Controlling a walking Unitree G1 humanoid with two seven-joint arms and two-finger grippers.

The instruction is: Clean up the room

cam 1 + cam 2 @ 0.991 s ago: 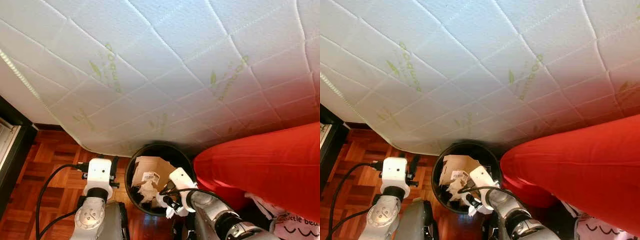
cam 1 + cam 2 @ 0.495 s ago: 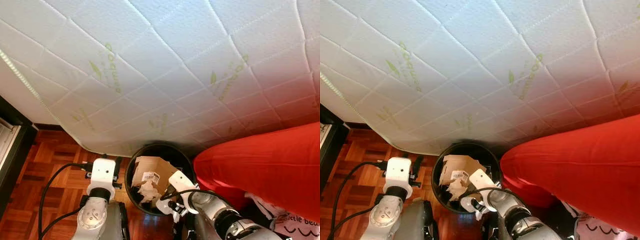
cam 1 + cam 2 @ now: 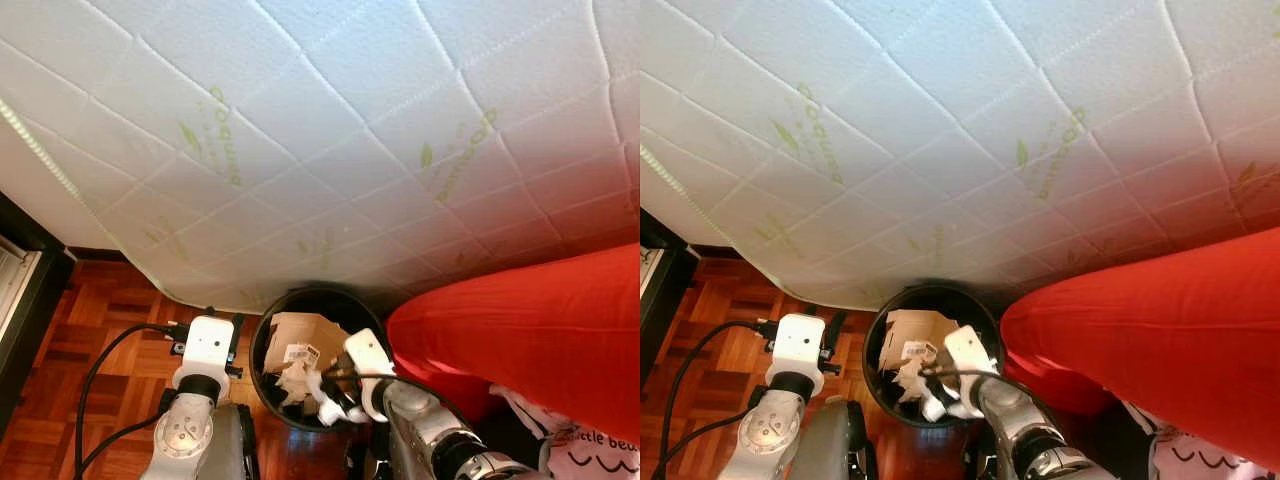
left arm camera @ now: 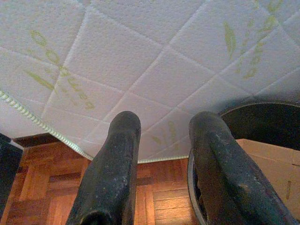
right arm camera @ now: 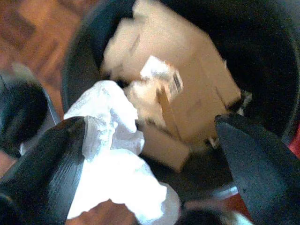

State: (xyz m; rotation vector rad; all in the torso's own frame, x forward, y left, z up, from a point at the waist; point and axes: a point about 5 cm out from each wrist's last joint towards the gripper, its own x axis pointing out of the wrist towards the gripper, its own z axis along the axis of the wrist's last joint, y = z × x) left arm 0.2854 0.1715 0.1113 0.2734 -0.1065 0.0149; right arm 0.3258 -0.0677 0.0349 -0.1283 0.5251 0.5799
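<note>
The right gripper (image 3: 335, 392) is above the bin (image 3: 263, 345), at the 5 o'clock part of its rim in the head view. Its fingers are wide apart, and a white tissue (image 5: 119, 176) lies against one finger, between the two, not pinched. The tissue is directly above the bin mouth, so I judge that the coming move is only a release or a small shake, to let it fall straight down. Whether it sticks to the finger I cannot tell.

The bin already holds a cardboard box (image 3: 305, 345) with a label, and crumpled paper (image 3: 293, 380) at about 8 o'clock inside it.

The left gripper (image 4: 161, 171) is just beside the bin at 9 o'clock, fingers a little apart and holding nothing. The right arm is clearly nearer. A mattress (image 3: 320, 130) fills 12 o'clock, a red cushion (image 3: 520, 330) 3 o'clock.
</note>
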